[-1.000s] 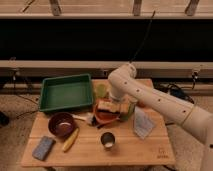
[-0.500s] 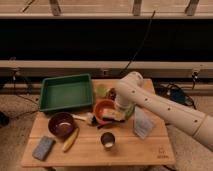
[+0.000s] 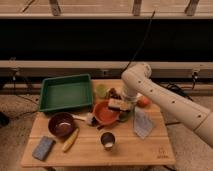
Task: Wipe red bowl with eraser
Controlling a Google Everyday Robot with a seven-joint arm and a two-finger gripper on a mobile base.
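Wooden slatted table point(image 3: 145, 150), smooth white arm point(image 3: 165, 97) coming in from the right. Gripper point(image 3: 121, 106) sits low over the right rim of the red bowl point(image 3: 104, 114), opening above the eraser point(image 3: 116, 104) (tan top, dark underside, small block shape). Bowl is round, shallow, glossy orange-red, directly below and left of the gripper; its right edge is hidden by the eraser and wrist. Whether the eraser touches the bowl is unclear. Far left of the gripper: maroon bowl point(image 3: 62, 124), round and darker. Up-left: green rectangular plastic tray point(image 3: 66, 92). Below: small metal cup point(image 3: 107, 140). Just right: pale crinkly bag point(image 3: 143, 123). Lower left: yellow banana point(image 3: 70, 140), flat blue-grey pad point(image 3: 43, 147). Small items behind the gripper are too blocked to name.
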